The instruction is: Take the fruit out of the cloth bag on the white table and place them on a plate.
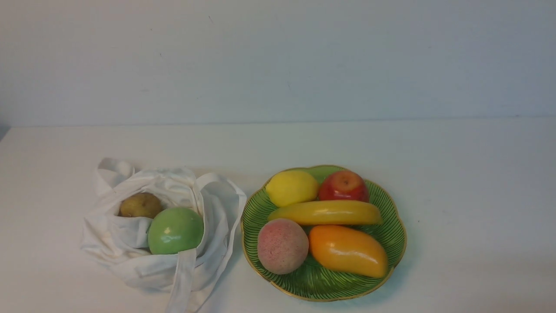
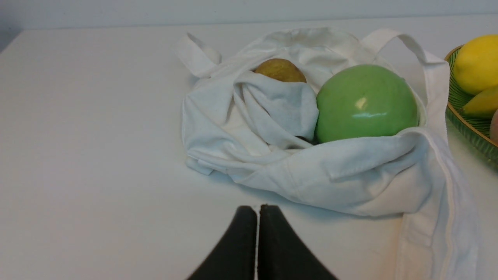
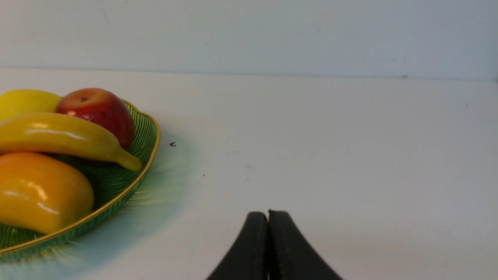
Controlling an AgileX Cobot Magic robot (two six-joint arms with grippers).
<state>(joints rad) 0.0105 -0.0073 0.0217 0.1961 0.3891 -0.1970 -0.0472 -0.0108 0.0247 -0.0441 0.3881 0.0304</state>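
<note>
Left hand point(image 2: 257, 212) closed, near cloth bag point(image 2: 342, 175).

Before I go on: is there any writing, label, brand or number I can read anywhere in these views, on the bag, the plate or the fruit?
None in any view.
cloth bag: plain off-white fabric, no print showing.
plate: only green ribs and a gold rim.
green apple and brown fruit: no stickers.
white table: only a few tiny dark specks, not characters.
</note>
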